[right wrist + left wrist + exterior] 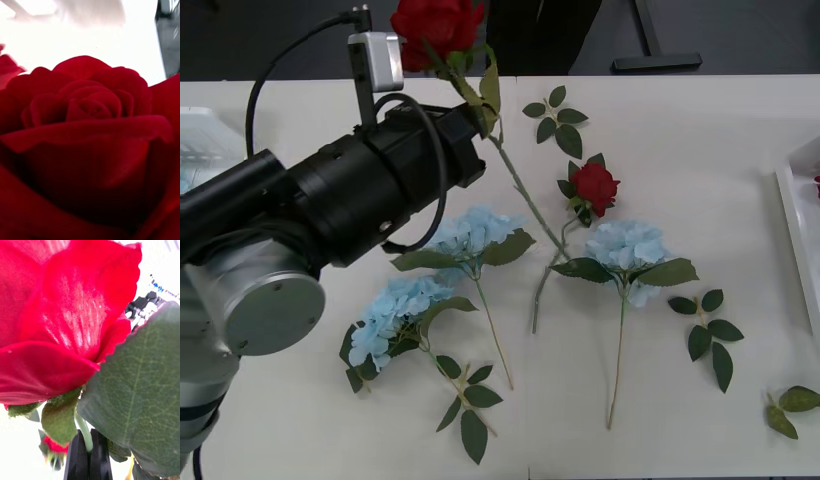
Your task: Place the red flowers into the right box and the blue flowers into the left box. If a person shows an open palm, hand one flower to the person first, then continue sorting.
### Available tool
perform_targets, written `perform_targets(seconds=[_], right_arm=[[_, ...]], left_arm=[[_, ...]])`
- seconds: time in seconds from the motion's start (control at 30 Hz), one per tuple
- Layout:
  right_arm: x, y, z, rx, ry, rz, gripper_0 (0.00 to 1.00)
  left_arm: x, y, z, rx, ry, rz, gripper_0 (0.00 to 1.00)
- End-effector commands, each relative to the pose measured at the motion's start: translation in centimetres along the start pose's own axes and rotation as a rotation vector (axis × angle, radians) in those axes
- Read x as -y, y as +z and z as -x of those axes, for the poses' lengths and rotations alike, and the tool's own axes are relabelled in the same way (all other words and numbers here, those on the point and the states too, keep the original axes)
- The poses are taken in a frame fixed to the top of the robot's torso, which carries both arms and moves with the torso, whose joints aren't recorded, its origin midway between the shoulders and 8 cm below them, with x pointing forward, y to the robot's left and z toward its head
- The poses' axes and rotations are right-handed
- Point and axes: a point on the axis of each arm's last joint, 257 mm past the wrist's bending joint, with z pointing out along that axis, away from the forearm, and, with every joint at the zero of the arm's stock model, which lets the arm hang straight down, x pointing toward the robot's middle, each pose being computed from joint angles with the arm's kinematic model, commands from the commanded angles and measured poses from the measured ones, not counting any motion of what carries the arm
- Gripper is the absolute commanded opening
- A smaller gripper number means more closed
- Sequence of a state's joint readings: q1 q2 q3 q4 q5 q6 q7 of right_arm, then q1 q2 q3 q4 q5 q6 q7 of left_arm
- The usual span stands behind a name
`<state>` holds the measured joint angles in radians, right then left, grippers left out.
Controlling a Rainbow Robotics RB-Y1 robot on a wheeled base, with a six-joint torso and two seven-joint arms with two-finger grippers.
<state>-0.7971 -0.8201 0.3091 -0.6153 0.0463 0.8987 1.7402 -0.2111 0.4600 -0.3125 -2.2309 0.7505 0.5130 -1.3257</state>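
Observation:
My left gripper [480, 118] is raised over the table's far side, its black fingers [79, 459] shut on the green stem of a red flower [437, 30] [56, 326]. The head stands above the gripper and the stem slants down toward the table's middle. A second red flower [593, 187] lies on the table. Three blue flowers [475, 232] [395, 310] [627, 245] lie around the middle. The right box [792, 215] shows at the right edge, the left box [200, 140] at the left edge behind my arm. In the right wrist view a red flower head [90, 150] sits very close.
Loose green leaf sprigs lie at the back [555, 115], right of the middle [710, 335], at the front right [790, 405] and near the front [465, 400]. My left arm's dark forearm [350, 200] crosses the left half of the table.

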Motion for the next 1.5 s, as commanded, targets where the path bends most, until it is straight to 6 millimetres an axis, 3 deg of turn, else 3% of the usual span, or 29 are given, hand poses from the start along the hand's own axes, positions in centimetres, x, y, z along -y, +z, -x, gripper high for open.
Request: perform_targets(seconds=[0.03,0.13,0.17,0.2,0.3,0.43,0.6,0.73,0.93,1.0,1.17,1.33,1.4,1.5], right_arm=[[-1.8,-0.8,2.6,0.041,0.106,0.051,0.0],[-2.6,-0.7,2.8,0.05,0.118,0.069,0.03],[-2.7,-0.7,2.8,0.051,0.12,0.071,0.12],[-2.8,-0.6,3.0,0.062,0.131,0.08,0.29],[-2.5,-0.5,3.0,0.069,0.136,0.078,0.5],[-1.5,-0.7,3.3,0.082,0.14,0.088,0.68],[-0.4,-1.6,3.8,0.098,0.153,0.176,0.77],[0.1,-4.1,5.1,0.129,0.175,0.313,0.82],[-0.8,-10.9,8.2,0.246,0.122,0.564,0.83],[-2.1,-14.1,9.1,0.304,0.051,0.666,0.83],[-7.6,-22.7,10.6,0.473,-0.175,0.902,0.86],[-12.5,-30.6,9.7,0.633,-0.259,1.125,0.87],[-14.4,-33.1,8.6,0.641,-0.265,1.227,0.87],[-15.5,-35.7,7.8,0.627,-0.222,1.357,0.87]], left_arm=[[3.3,3.7,1.7,0.082,-0.062,-0.079,0.0],[4.1,5.7,1.2,0.098,-0.043,-0.094,0.0],[4.2,6.0,1.2,0.104,-0.041,-0.097,0.0],[4.6,6.9,0.9,0.109,-0.043,-0.108,0.0],[5.5,8.4,0.6,0.124,-0.04,-0.13,0.0],[6.4,9.6,0.7,0.143,-0.043,-0.151,0.0],[7.4,10.0,0.6,0.143,-0.054,-0.166,0.0],[7.4,10.0,0.6,0.143,-0.054,-0.166,0.0],[7.4,10.0,0.6,0.143,-0.054,-0.166,0.0],[7.4,10.0,0.6,0.143,-0.054,-0.166,0.0],[7.4,10.0,0.6,0.143,-0.054,-0.166,0.0],[7.4,10.0,0.6,0.143,-0.054,-0.166,0.0],[7.4,10.0,0.6,0.143,-0.054,-0.166,0.0],[7.4,10.0,0.6,0.143,-0.054,-0.166,0.0]])
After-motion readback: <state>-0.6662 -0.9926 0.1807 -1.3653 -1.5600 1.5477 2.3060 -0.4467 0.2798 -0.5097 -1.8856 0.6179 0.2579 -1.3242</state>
